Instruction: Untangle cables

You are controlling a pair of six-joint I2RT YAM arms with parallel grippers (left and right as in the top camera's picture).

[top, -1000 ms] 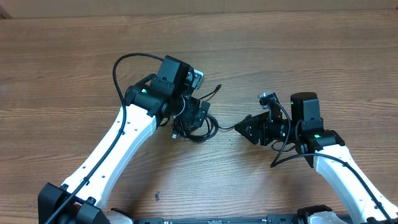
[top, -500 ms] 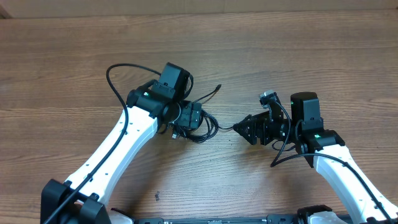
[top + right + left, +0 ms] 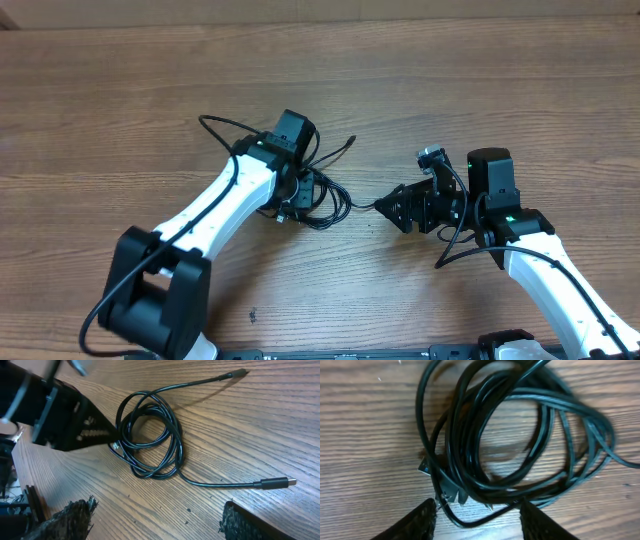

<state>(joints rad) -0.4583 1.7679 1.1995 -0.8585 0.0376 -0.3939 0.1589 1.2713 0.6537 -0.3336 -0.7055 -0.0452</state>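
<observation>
Your left claw is straddling the tangle.
Overhead: the cables are lying coiled under your left gripper, the nearer arm. Left wrist: its jaws are standing apart astride the strands. Right wrist: your right gripper is gaping empty, with a loose plug lying just ahead.

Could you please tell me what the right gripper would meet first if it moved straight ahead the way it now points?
Probably the loose cable strand with its plug end, lying just ahead of the right gripper; the coiled cables lie beyond. Height is unclear.
</observation>
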